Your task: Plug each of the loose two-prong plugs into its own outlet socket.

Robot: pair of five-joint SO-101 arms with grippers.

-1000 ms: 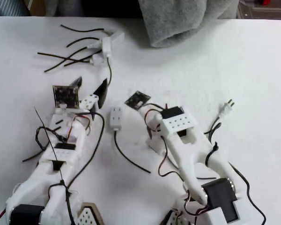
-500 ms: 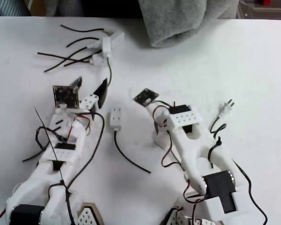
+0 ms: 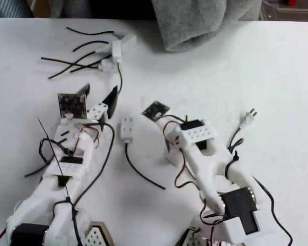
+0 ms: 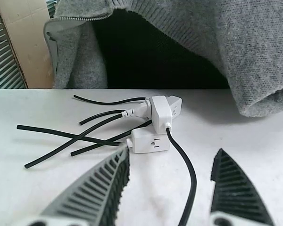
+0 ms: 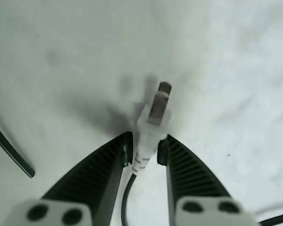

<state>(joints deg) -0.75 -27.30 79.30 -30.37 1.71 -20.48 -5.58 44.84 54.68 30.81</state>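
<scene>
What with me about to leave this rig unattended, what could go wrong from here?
1. The plug is pinched only by its narrow body between the fingers of the right gripper, so it may twist when pushed.
2. The nearest socket lies loose on the table, and the open left gripper is not holding it, so it may slide away instead of accepting the prongs.

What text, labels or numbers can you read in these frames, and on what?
None readable in any view.
The outlet socket by the loose cords shows its slots but no legible marking.
The plug held in the right gripper has no visible print.
The dark board on the left arm shows pale dots, no characters.
The cardboard is blank where it shows.
</scene>
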